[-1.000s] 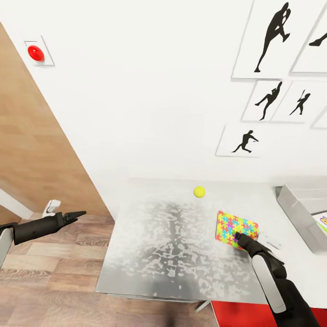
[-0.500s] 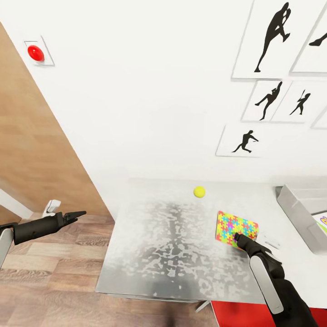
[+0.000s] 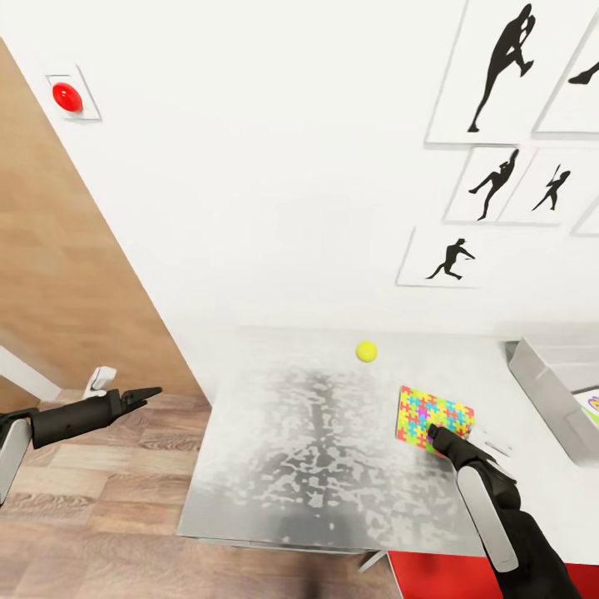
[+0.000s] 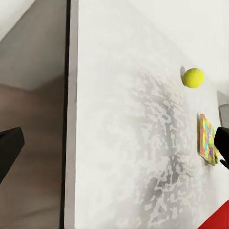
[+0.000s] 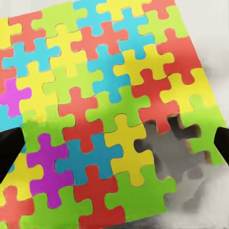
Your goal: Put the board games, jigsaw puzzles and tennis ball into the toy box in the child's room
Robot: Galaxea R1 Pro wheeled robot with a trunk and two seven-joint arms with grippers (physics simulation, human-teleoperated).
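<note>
A jigsaw puzzle [image 3: 433, 413] lies flat on the white table [image 3: 316, 449], right of the middle. My right gripper [image 3: 433, 433] hangs open over its near edge. In the right wrist view the puzzle [image 5: 105, 105] spreads between the two dark fingertips [image 5: 9, 150]. The tennis ball [image 3: 366, 351] rests farther back near the wall, apart from the puzzle, and shows in the left wrist view as the ball [image 4: 193, 78] on the table top. The grey toy box [image 3: 541, 378] stands at the right end. My left gripper [image 3: 152, 390] is open over the floor, left of the table.
A red round button [image 3: 66, 96] and black silhouette pictures [image 3: 499, 66] hang on the white wall behind the table. A printed flat thing [image 3: 589, 406] lies in the toy box. A small white object [image 3: 497, 445] lies by the puzzle. Wood-plank floor [image 3: 100, 499] spreads to the left.
The left arm has dipped slightly. The right gripper has stayed over the puzzle's near edge with hardly any shift.
</note>
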